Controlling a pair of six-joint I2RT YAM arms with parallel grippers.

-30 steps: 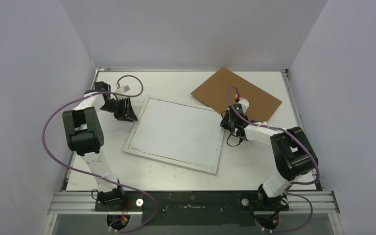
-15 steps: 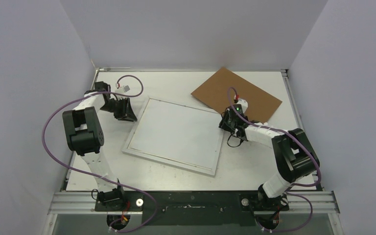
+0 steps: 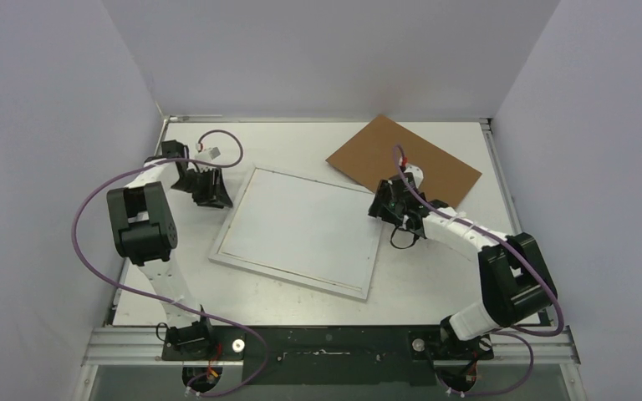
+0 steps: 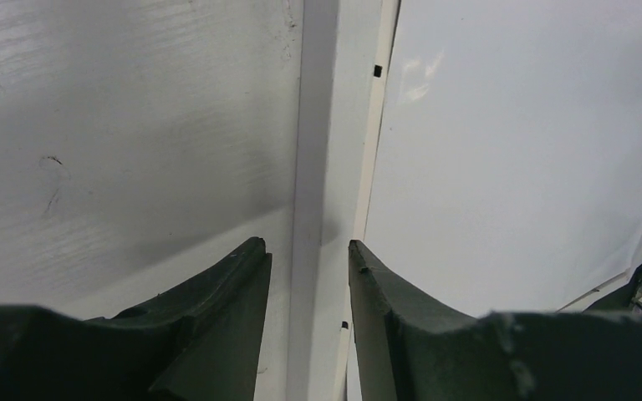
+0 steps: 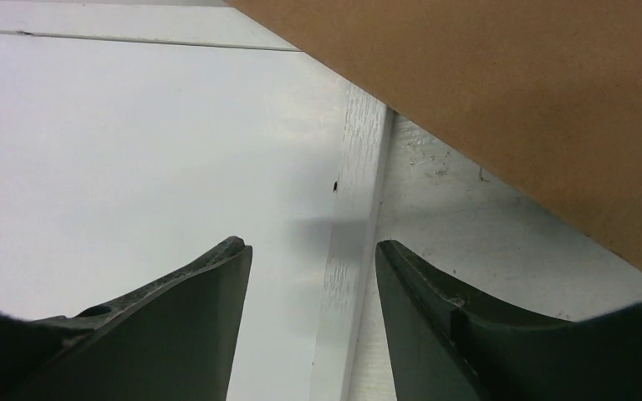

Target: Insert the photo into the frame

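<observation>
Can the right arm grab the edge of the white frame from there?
Probably yes. The right gripper is open, with its fingers on either side of the white frame edge and nothing between them.

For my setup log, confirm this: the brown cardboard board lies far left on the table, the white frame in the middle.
Wrong side. The top external view shows the brown cardboard board at the far right; the white frame does lie in the middle.

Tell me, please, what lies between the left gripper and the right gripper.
The frame lies flat between the left gripper and right gripper, per the top view.
</observation>
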